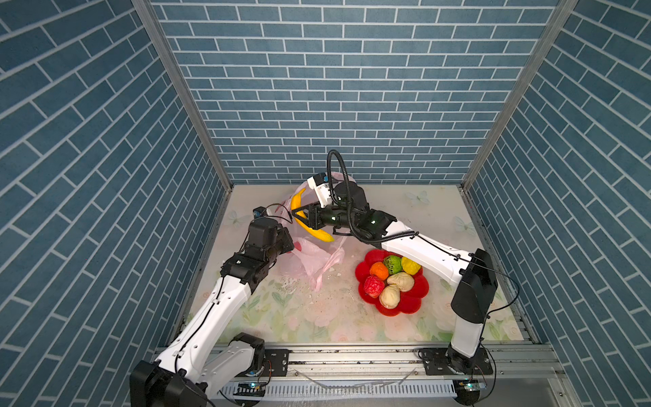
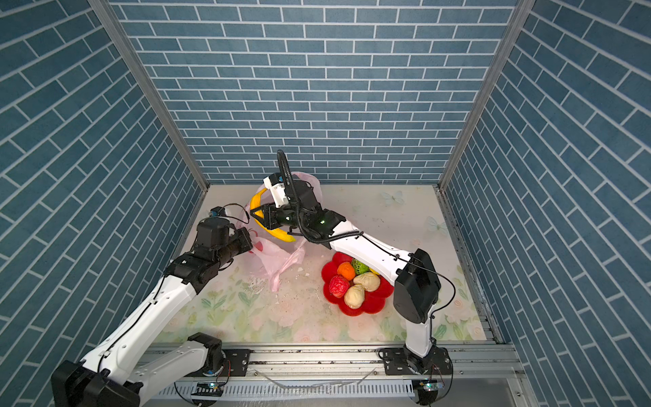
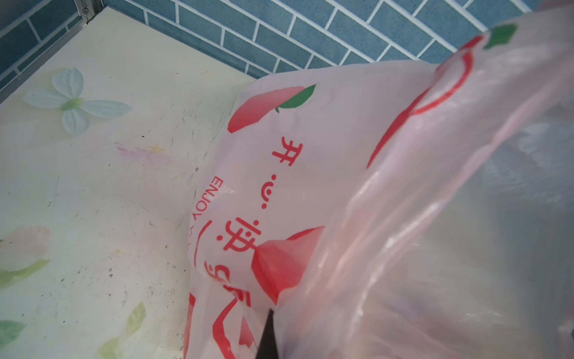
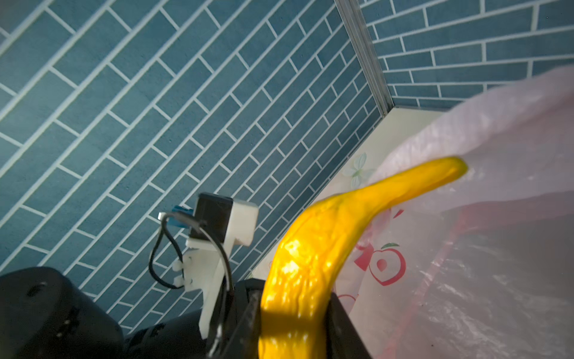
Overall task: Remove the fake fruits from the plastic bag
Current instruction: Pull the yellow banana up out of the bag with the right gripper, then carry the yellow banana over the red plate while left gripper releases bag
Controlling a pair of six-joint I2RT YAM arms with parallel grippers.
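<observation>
Right tool (image 1: 300, 215) clamps the banana (image 1: 318, 234) mid-length, clear of the surface (image 1: 317, 317), its tip against the bag (image 1: 313, 259), whose edge the left tool (image 1: 291, 243) pinches tight. Six fruits (image 1: 400, 282) sit in the dish (image 1: 408, 308). Risk: the tip snags film, dragging the bag loose

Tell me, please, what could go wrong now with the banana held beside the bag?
The banana tip seems to touch the plastic bag, so the right gripper might drag the bag, pulling it from the left gripper. The red dish holds six fruits; the banana may knock one out or slide off.
</observation>
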